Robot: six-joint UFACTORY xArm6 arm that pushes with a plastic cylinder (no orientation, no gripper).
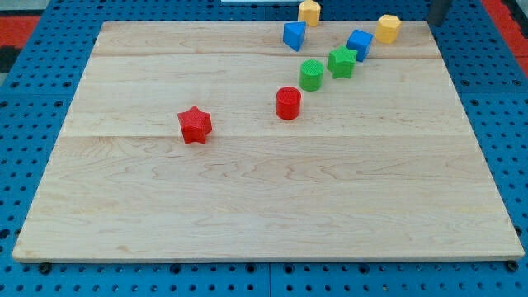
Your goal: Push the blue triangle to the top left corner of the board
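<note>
The blue triangle (294,35) lies near the top edge of the wooden board (247,206), right of centre. A dark rod shows at the view's top right corner, and my tip (432,21) sits just off the board's top right corner. The tip is far to the right of the blue triangle and touches no block. The nearest block to it is a yellow block (388,28).
A second yellow block (309,11) sits just above the blue triangle at the board's top edge. A blue cube (359,43), a green star-like block (341,62) and a green cylinder (311,75) lie right and below. A red cylinder (288,103) and a red star (195,124) lie nearer the centre.
</note>
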